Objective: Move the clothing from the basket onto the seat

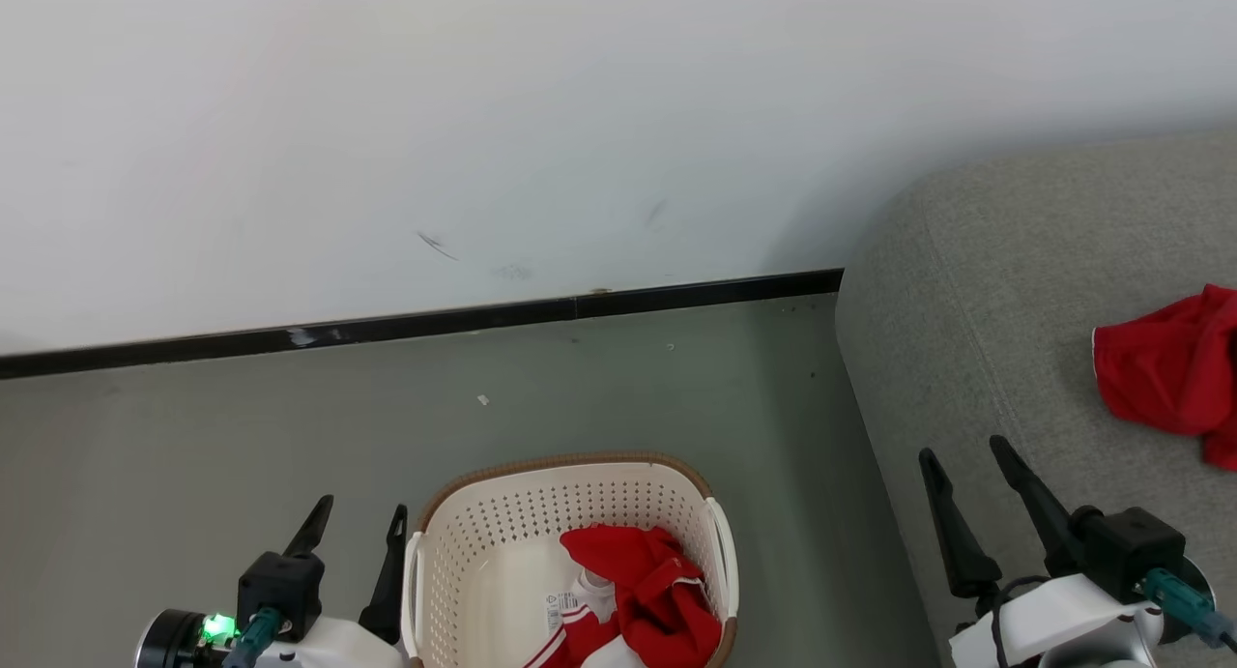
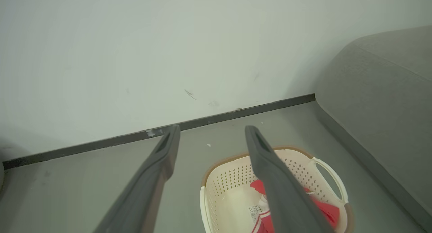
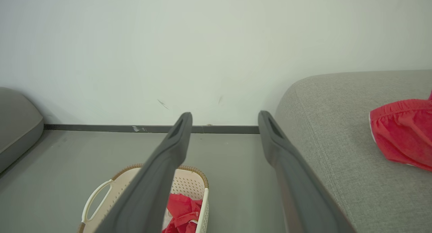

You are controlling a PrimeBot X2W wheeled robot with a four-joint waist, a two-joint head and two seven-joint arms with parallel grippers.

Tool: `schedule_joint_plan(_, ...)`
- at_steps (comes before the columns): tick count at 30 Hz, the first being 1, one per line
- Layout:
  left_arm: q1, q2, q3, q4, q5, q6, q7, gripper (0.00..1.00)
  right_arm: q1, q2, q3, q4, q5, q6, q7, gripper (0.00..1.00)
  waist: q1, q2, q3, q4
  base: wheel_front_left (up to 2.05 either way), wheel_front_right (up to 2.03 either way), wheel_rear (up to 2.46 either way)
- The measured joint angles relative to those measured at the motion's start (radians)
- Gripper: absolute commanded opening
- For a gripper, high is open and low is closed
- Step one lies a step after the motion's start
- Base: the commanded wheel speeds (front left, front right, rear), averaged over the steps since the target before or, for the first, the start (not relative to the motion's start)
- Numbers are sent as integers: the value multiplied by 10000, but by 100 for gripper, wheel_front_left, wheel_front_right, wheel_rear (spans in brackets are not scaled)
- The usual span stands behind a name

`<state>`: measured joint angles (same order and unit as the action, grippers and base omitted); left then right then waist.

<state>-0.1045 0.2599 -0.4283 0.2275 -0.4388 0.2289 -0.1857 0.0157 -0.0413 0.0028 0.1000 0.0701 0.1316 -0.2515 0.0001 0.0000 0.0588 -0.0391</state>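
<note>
Left gripper (image 1: 362,504) and right gripper (image 1: 961,447) hang spread, empty, ready because clothing (image 1: 638,581) lies in the basket (image 1: 503,523) beside the seat (image 1: 966,310).

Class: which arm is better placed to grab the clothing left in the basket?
Probably the left: the left gripper hangs open right beside the basket holding the clothing; the right gripper is by the seat.

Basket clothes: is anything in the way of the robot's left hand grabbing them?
Only the side wall of the basket. The left gripper, open and empty, sits just outside the basket's left side, so it would have to go over the rim. The basket has no lid, and nothing lies on top of the red clothing inside.
</note>
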Motion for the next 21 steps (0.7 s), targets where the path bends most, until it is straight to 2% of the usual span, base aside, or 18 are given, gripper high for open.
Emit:
schedule_joint_plan(11,-1361,-196,-1030,692,539,-663,650,100,-370,12,-663,-635,96,-4,0,100,0,0,785,-169,0,0,0)
schedule_joint_plan(21,-2493,-757,-1871,1770,965,-1197,1218,100,-873,15,-1177,-1233,138,-4,-6,100,0,0,1718,-452,0,0,0)
